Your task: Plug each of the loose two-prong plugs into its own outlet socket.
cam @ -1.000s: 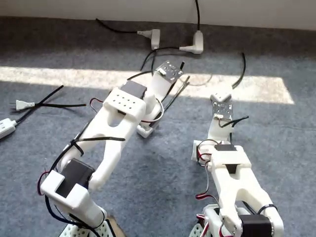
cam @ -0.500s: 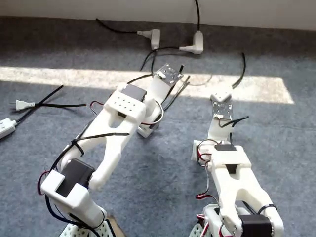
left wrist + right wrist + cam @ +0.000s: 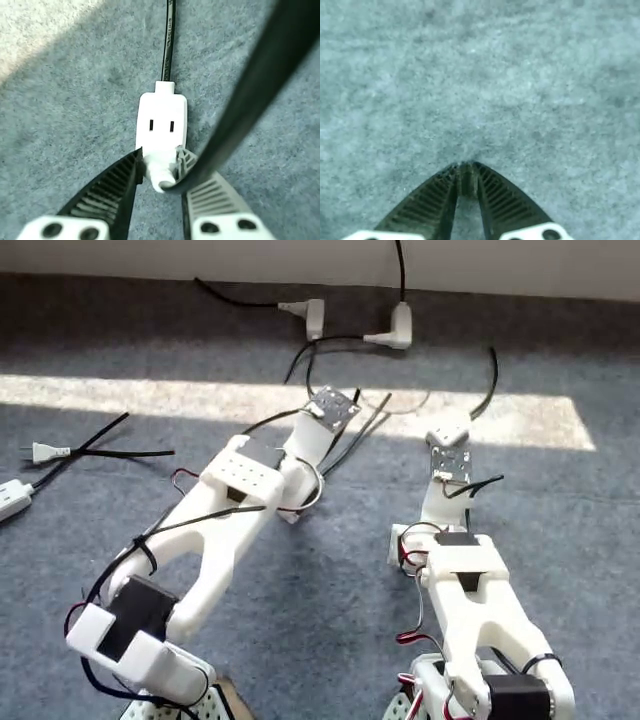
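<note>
White outlet socket (image 3: pixel 162 125), grey carpet (image 3: pixel 60 100)

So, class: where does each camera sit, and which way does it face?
High view: fixed above, behind the arms, facing down over the carpet; left arm and right arm show.
Left wrist view: on that wrist, facing along its jaws, shut on a plug over the outlet socket.
Right wrist view: on that wrist, facing carpet; shut jaws show.
Shared: carpet, all three.

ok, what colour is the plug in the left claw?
White plug, black cord; best in the left wrist view.
</note>
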`<state>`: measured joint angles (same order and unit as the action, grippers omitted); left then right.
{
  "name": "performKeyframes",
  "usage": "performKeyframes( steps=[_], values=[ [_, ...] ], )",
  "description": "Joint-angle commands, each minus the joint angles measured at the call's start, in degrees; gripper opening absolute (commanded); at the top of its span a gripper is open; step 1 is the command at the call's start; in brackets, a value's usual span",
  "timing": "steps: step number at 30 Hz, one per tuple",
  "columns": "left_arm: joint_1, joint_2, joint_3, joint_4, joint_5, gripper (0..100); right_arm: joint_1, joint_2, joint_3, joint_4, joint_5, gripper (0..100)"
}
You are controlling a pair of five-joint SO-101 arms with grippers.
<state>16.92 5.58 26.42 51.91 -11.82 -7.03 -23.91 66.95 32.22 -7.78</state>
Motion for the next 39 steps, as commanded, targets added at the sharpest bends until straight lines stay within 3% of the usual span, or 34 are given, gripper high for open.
performKeyframes(
  steps=[1,6,14,21,26,31,36,39],
  values=[
    [-2.24,0.4,3.3,-4.57,4.48,1,-1.27,-1.27,-0.31,-1.63,-0.62,0.6],
    [-4.35,0.48,3.74,-4.66,9.93,1,-1.27,-1.27,-0.22,-1.63,-0.62,0.6],
    [-10.07,0.66,4.0,6.77,13.1,1,-1.27,-1.27,-0.22,-1.63,-0.62,0.6],
    [-7.69,7.25,-2.77,9.41,13.54,1,-1.27,-1.27,-0.13,-1.63,-0.62,0.6],
    [-4.88,14.11,-12.88,11.08,19.96,1,-1.27,-1.27,-0.13,-1.63,-0.62,0.6],
    [-0.75,20.0,-22.11,11.43,21.63,1,-1.19,-1.27,-0.13,-1.63,-0.62,0.6],
    [2.59,24.4,-30.73,10.2,25.58,1,-1.19,-1.27,-0.13,-1.63,-0.62,0.6],
    [3.82,28.09,-35.12,4.57,26.99,1,-1.1,-1.27,-0.13,-1.63,-0.62,0.6]
  ],
)
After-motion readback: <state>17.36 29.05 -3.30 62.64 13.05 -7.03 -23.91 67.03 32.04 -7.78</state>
